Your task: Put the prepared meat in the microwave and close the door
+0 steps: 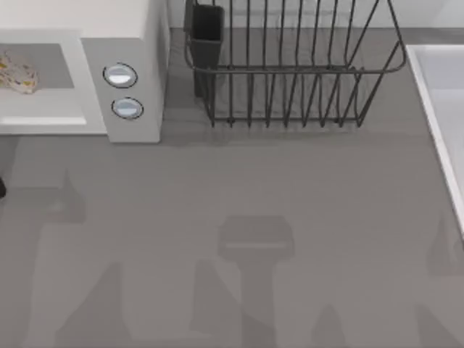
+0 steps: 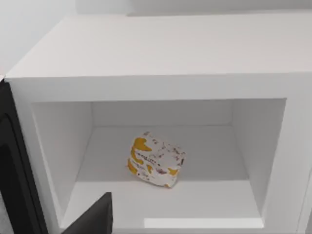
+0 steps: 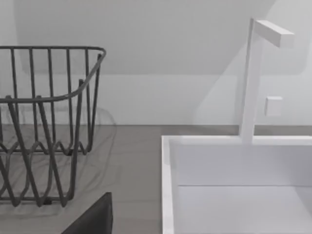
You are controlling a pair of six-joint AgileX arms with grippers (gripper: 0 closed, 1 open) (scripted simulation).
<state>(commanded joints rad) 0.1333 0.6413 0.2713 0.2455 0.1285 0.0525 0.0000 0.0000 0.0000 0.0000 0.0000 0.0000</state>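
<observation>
Grey, matte tabletop (image 1: 239, 217) is seen from above, crossed by faint shadows of the two AgileX arms; at its far left stands the large boxy white-grey microwave (image 1: 138, 87), with two round silver-blue knobs (image 1: 120, 75) set one above the other on its side panel. Inside the pale cavity (image 2: 161, 195), the small squarish white package of prepared meat (image 2: 155, 159), patched in orange-yellow and marked with tiny dark print, is shown resting on the cavity floor near the middle, tilted slightly and apart from the walls; in the top view it is glimpsed at the left edge (image 1: 16, 72). A dark panel, taken to be the open door (image 2: 12, 161), is seen at the edge of the left wrist view, swung away from the opening. To the right of the microwave, a dark wire rack (image 1: 290, 65) is placed at the far side of the table, and a white rectangular sink (image 3: 234, 185) with an angular white tap (image 3: 253, 78) is set at the table's right edge. A dark finger tip (image 2: 92, 217) of the left gripper and one (image 3: 92, 217) of the right are partly visible; whether either claw is apart or together cannot be told
</observation>
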